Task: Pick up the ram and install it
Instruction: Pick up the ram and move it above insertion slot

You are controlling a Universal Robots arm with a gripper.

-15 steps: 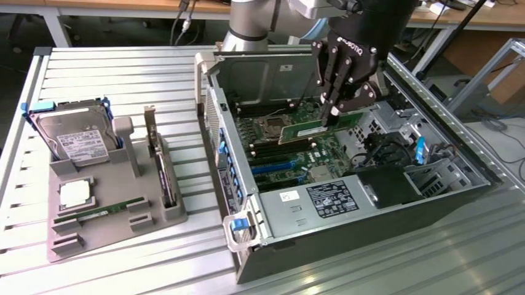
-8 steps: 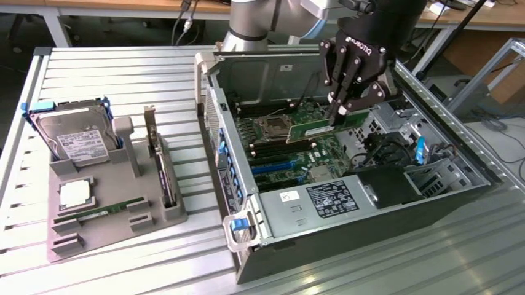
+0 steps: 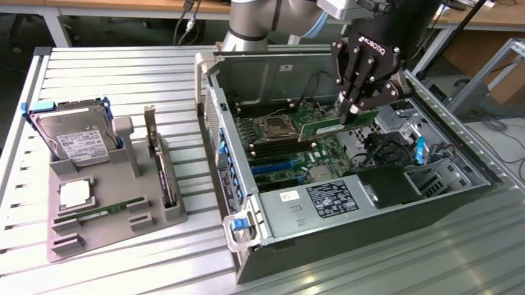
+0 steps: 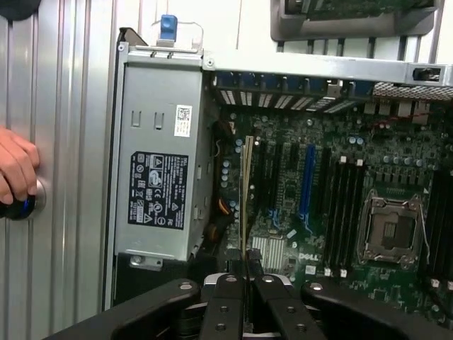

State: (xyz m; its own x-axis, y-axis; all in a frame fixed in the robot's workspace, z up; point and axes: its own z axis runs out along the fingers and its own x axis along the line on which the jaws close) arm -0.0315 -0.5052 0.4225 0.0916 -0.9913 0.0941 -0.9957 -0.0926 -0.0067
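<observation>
Currently the tool (image 3: 355, 114) is clamped across the flat faces of the ram (image 3: 326, 128), holding it above the motherboard (image 3: 324, 157) inside the open case (image 3: 271, 77). The ram looks light, thin, stiff and fragile, so gripping its bare faces, clear of the contacts, seems safest.

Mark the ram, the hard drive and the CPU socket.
ram (image 3: 326, 129), exterior view, on its green face.
hard drive (image 3: 80, 140), exterior view, on its silver labelled face.
CPU socket (image 4: 391, 228), wrist view, on the middle of the socket.

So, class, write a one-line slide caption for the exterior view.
Gripper shut on the ram, holding it over the motherboard inside the open computer case.
</observation>
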